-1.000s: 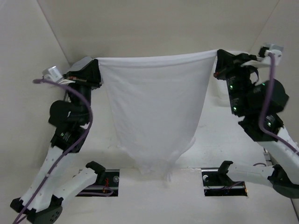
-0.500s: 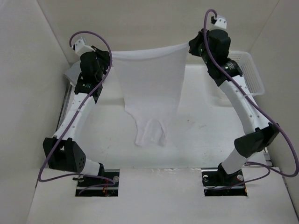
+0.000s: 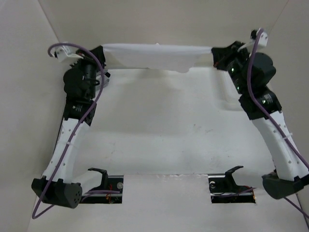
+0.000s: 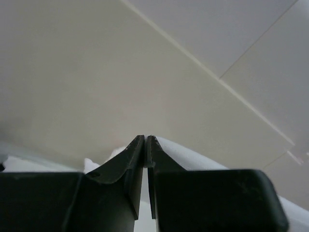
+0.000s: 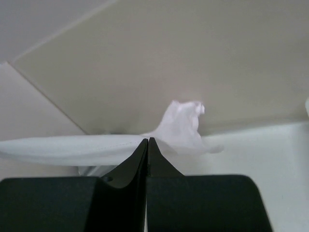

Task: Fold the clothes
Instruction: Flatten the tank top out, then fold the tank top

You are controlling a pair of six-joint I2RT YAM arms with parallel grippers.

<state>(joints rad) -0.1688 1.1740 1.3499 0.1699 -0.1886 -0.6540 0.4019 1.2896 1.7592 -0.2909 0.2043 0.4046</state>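
The clothes, one plain white garment, are stretched as a narrow band high above the table. My left gripper is shut on its left end and my right gripper on its right end. In the left wrist view the black jaws stand pressed together at the gripper, and white fabric runs off to the right behind them. The right wrist view shows the gripper shut on the taut hem, with a bunched tuft of fabric just beyond the tips.
Tall white walls close in the table at the back, left and right. Both arms reach far forward along the sides. Their base mounts sit at the near edge.
The garment hung down in front of the camera between the raised grippers. Both arms have since swung it forward, still holding it high, so it now shows as a narrow band.
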